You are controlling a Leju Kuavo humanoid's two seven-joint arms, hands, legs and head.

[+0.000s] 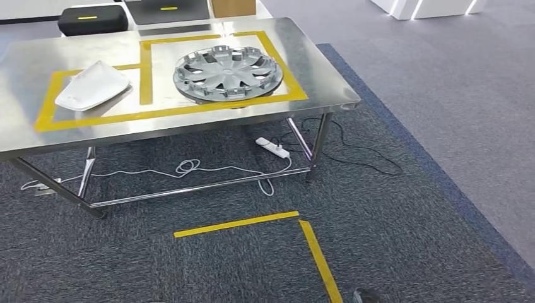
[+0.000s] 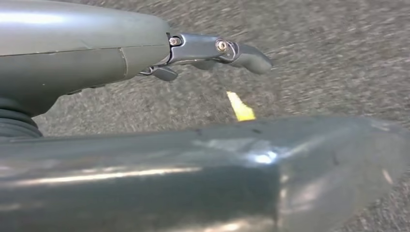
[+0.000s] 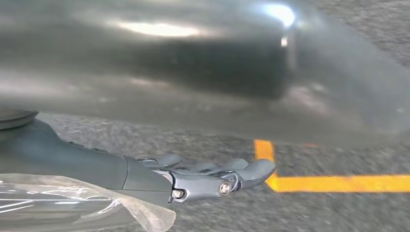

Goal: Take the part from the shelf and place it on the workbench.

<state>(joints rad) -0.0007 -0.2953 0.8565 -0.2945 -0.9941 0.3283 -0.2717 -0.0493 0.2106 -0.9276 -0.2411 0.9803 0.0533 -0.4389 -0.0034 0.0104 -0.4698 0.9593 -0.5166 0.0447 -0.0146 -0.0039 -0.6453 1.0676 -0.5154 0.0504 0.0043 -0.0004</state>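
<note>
1. Silver multi-spoke plastic wheel cover (image 1: pixel 228 72) lying flat inside yellow tape outline on stainless steel workbench (image 1: pixel 315 60), at 3 o'clock from white curved plastic panel (image 1: pixel 92 85).
2. Left hand (image 2: pixel 212 50) over grey carpet (image 2: pixel 338 58), fingers extended, holding nothing.
3. Right hand (image 3: pixel 212 176) likewise, fingers straight, apart, empty.

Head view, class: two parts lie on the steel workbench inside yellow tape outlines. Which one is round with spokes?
The silver wheel cover, in the right-hand tape box. The other part, the white panel in the left box, is smooth, flat-looking and irregular, without spokes.
</note>
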